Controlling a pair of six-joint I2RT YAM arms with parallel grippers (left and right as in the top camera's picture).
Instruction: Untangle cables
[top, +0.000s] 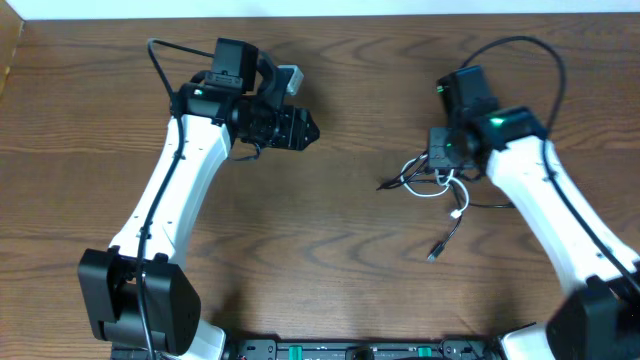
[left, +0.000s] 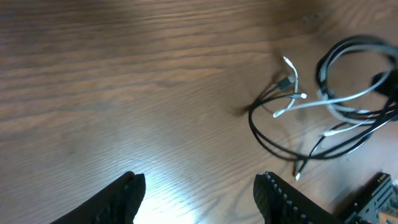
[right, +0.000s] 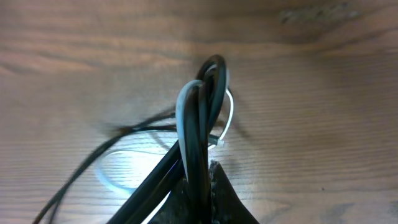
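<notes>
The cables (right: 200, 118) are pinched in the right end effector (right: 205, 186); the left end effector (left: 199, 190), spread empty, is needed on a loose strand.

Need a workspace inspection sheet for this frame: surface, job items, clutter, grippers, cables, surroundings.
Surface: wooden table, brown grain, no spills visible.
Job's things: black and white cables tangled together on the right side; a dark plug end trails toward the front edge.
Clutter: nothing seen.
Grippers: left gripper open, holding nothing, apart from the tangle; right gripper shut on the cables' loops.
Cables: thick arm cable arcs over the right arm.
Surroundings: dark rail along the front edge.
</notes>
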